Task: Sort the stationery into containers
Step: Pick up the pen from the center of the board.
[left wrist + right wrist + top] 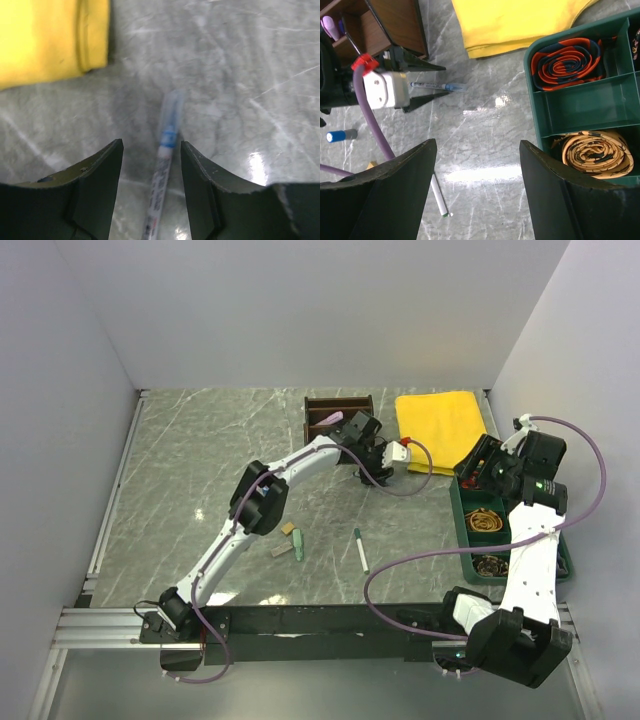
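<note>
Left wrist view: the blue-capped pen [165,160] runs off the bottom edge inside the left gripper [151,145], barrel print too blurred to read. Yellow cloth [45,40] clipped top and left. Right wrist view: wooden organiser [395,20] cut at the top corner, green tray [580,107] off the right edge, green-tipped pen [439,197] half tucked behind the right gripper [477,145]. From above, the left arm's gripper hides that blue-capped pen
</note>
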`<state>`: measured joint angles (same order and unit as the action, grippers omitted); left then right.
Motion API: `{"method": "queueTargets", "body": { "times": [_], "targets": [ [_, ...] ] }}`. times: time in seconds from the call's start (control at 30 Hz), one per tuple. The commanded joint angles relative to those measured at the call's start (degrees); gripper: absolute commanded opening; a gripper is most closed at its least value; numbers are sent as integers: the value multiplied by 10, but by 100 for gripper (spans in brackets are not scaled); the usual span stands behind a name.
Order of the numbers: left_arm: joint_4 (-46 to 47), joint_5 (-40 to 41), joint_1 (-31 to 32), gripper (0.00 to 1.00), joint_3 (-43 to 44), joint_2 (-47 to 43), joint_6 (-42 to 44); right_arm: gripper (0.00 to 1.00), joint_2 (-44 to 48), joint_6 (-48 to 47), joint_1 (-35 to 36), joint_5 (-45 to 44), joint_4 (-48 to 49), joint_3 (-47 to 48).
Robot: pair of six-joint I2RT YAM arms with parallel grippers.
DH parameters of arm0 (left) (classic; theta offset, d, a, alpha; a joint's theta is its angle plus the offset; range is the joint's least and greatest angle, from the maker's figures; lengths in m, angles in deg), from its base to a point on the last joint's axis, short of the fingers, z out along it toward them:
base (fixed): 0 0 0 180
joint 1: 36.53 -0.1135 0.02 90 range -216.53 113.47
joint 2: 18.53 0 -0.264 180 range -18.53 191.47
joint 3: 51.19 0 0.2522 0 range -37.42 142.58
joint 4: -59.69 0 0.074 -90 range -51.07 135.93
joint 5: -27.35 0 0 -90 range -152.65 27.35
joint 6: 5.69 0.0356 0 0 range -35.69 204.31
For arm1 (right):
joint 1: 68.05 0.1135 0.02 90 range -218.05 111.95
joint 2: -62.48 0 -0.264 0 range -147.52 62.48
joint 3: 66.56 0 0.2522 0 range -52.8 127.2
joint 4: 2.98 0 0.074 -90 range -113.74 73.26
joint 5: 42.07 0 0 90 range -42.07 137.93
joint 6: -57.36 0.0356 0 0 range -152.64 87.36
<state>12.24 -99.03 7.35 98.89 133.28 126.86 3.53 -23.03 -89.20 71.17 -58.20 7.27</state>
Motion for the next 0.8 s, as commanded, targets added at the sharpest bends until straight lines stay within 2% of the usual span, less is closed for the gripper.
{"method": "queueTargets", "body": {
  "times": [0.0,0.2,0.37,0.53,0.7,0.77],
  "targets": [
    [6,-25,-20,53,35,15,-33,75,2,5,1,2,21,-1],
    [-60,-41,-18,48,33,12,3,75,-4,12,1,3,29,-2],
    [-138,-14,-4,47,52,25,46,75,-5,18,2,6,37,0],
    [-189,-1,-1,39,54,40,46,75,4,19,1,2,34,-5],
    [-187,30,9,36,52,45,38,75,10,16,1,2,27,-8],
    [-183,47,15,32,53,50,34,75,10,16,1,1,26,-7]
  ]
}}
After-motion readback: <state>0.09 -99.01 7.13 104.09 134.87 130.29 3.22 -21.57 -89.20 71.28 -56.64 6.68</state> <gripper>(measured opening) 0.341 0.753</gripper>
